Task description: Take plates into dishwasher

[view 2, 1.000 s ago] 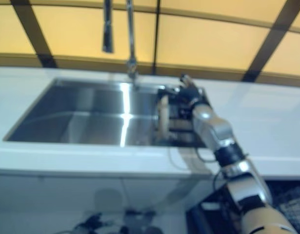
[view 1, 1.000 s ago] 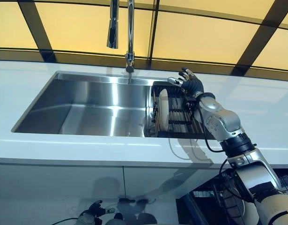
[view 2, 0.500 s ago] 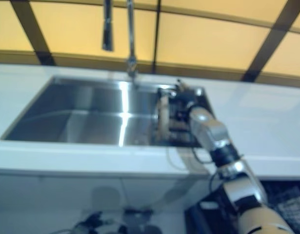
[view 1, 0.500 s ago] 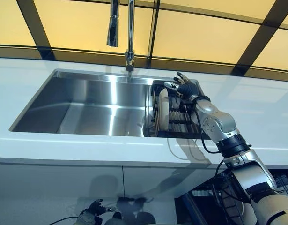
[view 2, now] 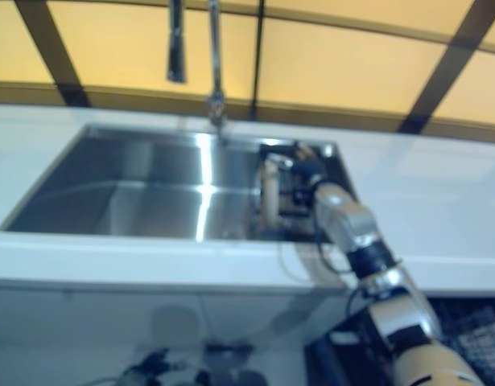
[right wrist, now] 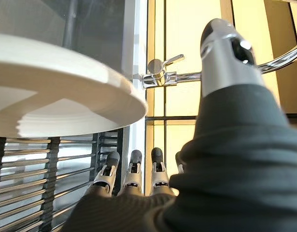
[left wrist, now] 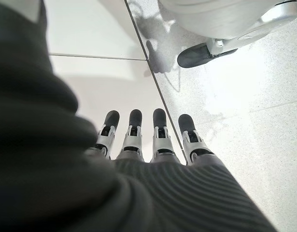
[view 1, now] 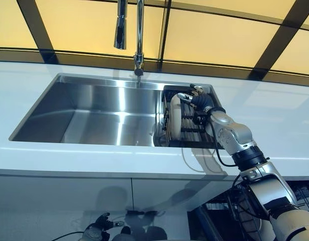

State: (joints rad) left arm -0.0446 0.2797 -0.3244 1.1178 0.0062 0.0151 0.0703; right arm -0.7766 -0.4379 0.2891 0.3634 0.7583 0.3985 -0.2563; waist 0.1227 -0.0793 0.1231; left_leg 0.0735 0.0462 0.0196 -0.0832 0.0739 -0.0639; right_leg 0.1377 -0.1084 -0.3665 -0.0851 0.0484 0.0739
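Note:
A white plate stands on edge in a dark slatted rack (view 1: 192,131) at the right end of the sink. My right hand (view 1: 198,100) reaches over the rack from the right, at the top edge of the plate. In the right wrist view its fingers (right wrist: 134,170) are straight along the rack slats. The plate's rim (right wrist: 66,92) is close in front of the palm, and the thumb (right wrist: 224,53) is held apart from it. Nothing is gripped. My left hand (left wrist: 155,137) hangs low over the floor, fingers straight and empty.
A steel sink basin (view 1: 94,113) is set in the white counter (view 1: 280,115), with a tall chrome faucet (view 1: 139,37) behind it. Yellow window panes with dark frames back the counter. Dark wire racking (view 1: 301,195) shows below the counter at the lower right.
My right hand has come down, from above the rack's back rim to the top edge of the plate. The view has shifted slightly.

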